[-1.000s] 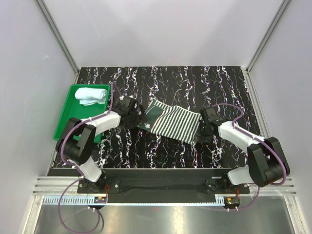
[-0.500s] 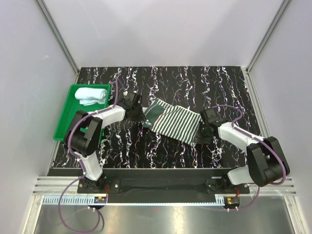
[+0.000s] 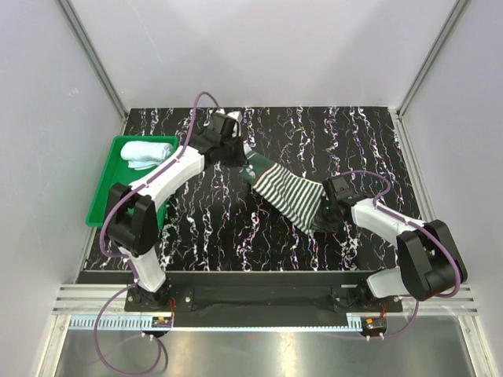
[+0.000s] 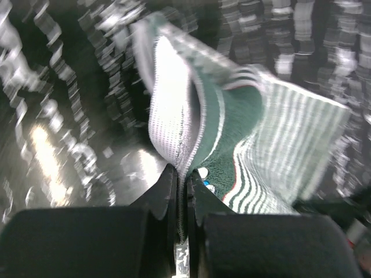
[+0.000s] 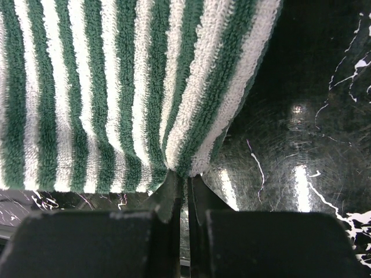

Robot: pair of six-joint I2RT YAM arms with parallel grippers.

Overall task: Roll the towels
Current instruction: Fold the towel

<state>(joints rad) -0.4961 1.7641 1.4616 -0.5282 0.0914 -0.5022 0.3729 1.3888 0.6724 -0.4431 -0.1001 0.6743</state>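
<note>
A dark green-and-white striped towel (image 3: 287, 192) hangs stretched between both grippers above the black marbled table. My left gripper (image 3: 240, 157) is shut on its patterned far-left edge (image 4: 174, 130), lifted toward the back of the table. Down at the towel's near-right corner (image 5: 191, 156), my right gripper (image 3: 318, 218) is shut on the cloth. A light blue towel (image 3: 147, 152) lies rolled in the green tray (image 3: 106, 196) at the left.
The green tray sits against the table's left edge, beside the left arm's base links. Grey walls with metal posts close in the table on three sides. Purple cables loop over both arms.
The left gripper closed on the striped towel's left edge and carried it up and toward the back of the table, drawing the cloth narrow and taut. The right gripper kept its hold.
</note>
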